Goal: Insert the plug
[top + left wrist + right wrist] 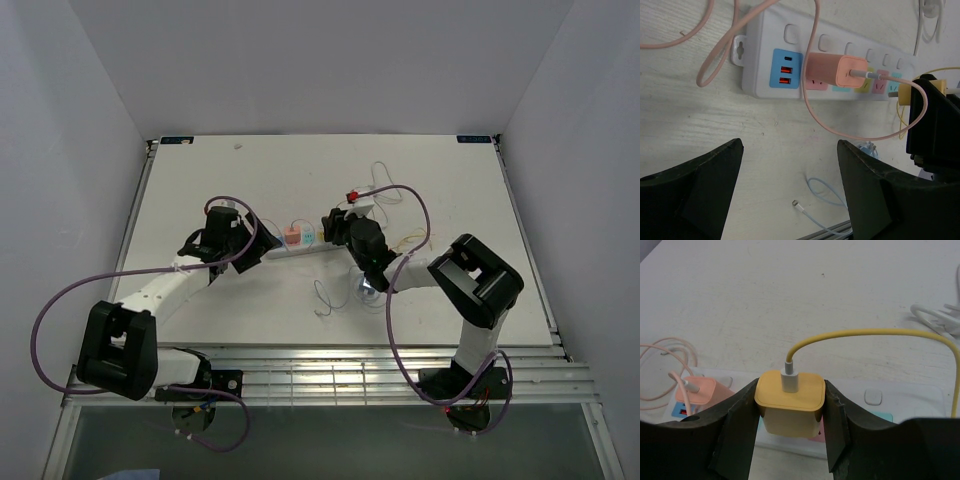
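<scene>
Insertion is under way: the right gripper (790,412), jaws clamped on the yellow charger plug (789,399), holds it over the power strip (910,396), right of the seated pink charger (832,70), while the left gripper (789,172) hangs near, jaws apart and empty; next, probably, line the prongs up with a free socket and press home.

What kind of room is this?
Likely a lab test booth: plain white walls enclose a table, a left arm and right arm are bolted at its edge, near a power strip.
</scene>
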Motion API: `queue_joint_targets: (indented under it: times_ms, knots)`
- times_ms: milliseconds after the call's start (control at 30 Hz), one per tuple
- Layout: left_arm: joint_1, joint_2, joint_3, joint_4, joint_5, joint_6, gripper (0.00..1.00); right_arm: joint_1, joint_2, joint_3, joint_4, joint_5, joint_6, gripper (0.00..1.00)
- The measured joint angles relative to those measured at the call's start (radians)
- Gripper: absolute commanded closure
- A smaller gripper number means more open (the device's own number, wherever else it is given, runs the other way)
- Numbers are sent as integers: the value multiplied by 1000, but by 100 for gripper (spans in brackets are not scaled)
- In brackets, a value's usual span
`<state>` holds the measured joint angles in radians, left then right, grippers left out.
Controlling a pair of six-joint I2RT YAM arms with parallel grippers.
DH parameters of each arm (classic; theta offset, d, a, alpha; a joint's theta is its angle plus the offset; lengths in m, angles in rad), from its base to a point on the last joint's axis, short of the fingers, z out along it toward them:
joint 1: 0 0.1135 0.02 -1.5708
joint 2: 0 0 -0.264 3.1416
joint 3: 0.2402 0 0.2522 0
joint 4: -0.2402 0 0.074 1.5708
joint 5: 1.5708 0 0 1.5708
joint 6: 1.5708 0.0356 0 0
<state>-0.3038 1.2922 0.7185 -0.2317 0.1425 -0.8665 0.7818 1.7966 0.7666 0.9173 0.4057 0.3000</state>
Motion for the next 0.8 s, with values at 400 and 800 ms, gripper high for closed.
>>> queue_joint_targets:
  times_ms: [400, 800]
  knots:
    - [31, 58, -7, 32, 14, -7, 27, 43, 93, 74, 66, 52, -53, 92]
    - [34, 153, 6, 60, -31, -22, 35, 52, 143, 114, 75, 68, -62, 92]
